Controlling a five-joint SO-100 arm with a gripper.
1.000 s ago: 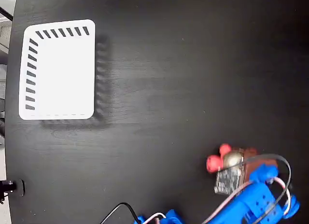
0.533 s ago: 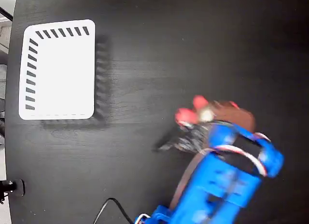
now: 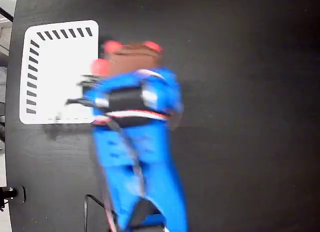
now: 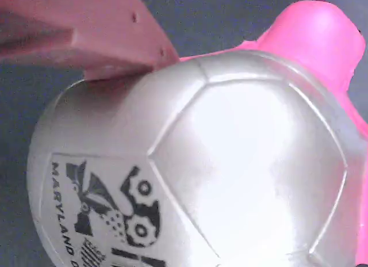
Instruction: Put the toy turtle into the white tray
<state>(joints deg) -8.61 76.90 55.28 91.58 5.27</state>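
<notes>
Fixed view: arm blurred, mid-swing. Gripper (image 3: 131,57) clamped on the turtle (image 3: 112,46), now just beside the tray (image 3: 60,72), at its right edge; a second ago both sat far off at lower right. Carry judged nearly done; release remains.

Wrist view: turtle (image 4: 230,163) fills the frame, one finger (image 4: 86,34) pressed on its shell, sticker lower left. Tray not visible.

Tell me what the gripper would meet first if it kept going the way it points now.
Probably nothing: the gripper, carrying the toy turtle, points toward the picture's top over bare table. The white tray sits off to its left.
</notes>
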